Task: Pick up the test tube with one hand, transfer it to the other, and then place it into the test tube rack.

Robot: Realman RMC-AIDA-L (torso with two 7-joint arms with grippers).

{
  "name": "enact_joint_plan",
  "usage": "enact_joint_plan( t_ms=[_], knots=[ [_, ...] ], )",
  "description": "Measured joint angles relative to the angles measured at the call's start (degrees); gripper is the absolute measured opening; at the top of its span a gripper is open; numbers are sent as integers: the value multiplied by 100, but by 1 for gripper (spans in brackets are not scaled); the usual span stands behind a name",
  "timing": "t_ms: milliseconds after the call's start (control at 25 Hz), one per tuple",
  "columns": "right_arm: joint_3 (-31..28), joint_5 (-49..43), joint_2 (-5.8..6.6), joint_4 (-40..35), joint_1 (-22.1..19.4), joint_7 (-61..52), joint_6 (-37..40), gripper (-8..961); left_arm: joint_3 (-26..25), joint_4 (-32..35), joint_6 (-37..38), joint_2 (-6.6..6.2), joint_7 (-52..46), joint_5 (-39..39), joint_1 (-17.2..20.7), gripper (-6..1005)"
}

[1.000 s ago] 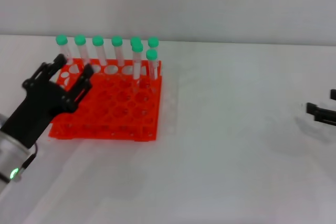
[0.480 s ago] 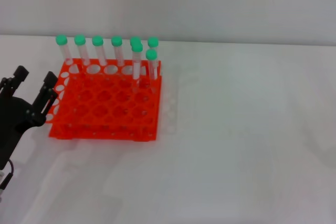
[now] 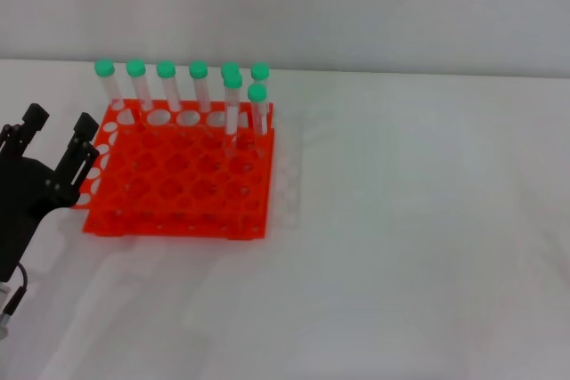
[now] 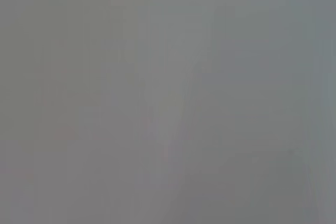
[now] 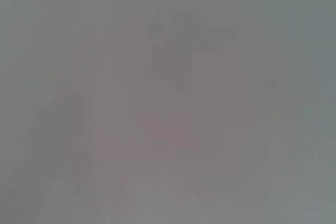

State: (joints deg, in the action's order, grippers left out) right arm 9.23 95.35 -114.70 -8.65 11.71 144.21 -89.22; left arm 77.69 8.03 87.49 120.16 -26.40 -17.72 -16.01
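The orange-red test tube rack [image 3: 183,180] stands on the white table at the left. Several clear tubes with green caps stand upright along its far rows, among them one at the far left corner [image 3: 106,77] and one nearest the right edge [image 3: 258,106]. No loose tube shows on the table. My left gripper [image 3: 59,133] is at the left edge of the head view, just left of the rack, open and empty, fingers pointing up and away. My right gripper is out of view. Both wrist views show only plain grey.
The white table [image 3: 410,220] stretches to the right of the rack and meets a pale wall at the back. A thin cable [image 3: 16,295] hangs by the left arm at the bottom left corner.
My left gripper has drawn back from over the rack's left side to the left edge of the view. My right gripper, at the right edge one second ago, has left the view.
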Motion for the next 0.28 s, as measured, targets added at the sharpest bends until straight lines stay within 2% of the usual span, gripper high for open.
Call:
enact_joint_plan(
  t_ms=[280],
  knots=[
    [-446,2,0,250,-13,2,127,868,1,-59,127,9,-13,2,8,678]
  ],
)
